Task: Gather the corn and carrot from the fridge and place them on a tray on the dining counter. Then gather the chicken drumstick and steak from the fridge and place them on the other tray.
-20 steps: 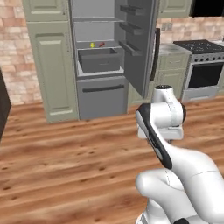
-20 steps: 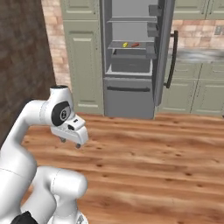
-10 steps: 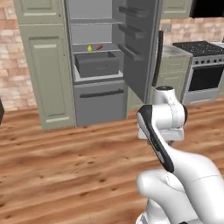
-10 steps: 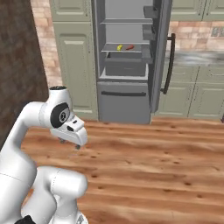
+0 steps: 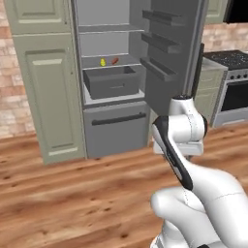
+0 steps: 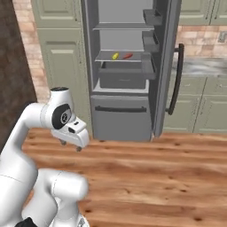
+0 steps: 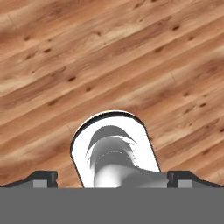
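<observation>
One yellow corn (image 5: 102,62) and one reddish carrot (image 5: 115,61) are lying side by side on the fridge (image 5: 111,77) shelf, corn at nine o'clock of the carrot. One drawer (image 5: 112,81) is standing pulled out beneath them, and one stove (image 5: 234,87) is sitting at three o'clock of the fridge.

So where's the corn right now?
The corn lies on a shelf inside the open fridge, just left of the reddish carrot and above the pulled-out grey drawer.

A matt grey metal fridge (image 5: 114,127) stands between matt painted cabinets (image 5: 51,97) on a knotty, satin-smooth wooden floor (image 7: 109,65).
</observation>
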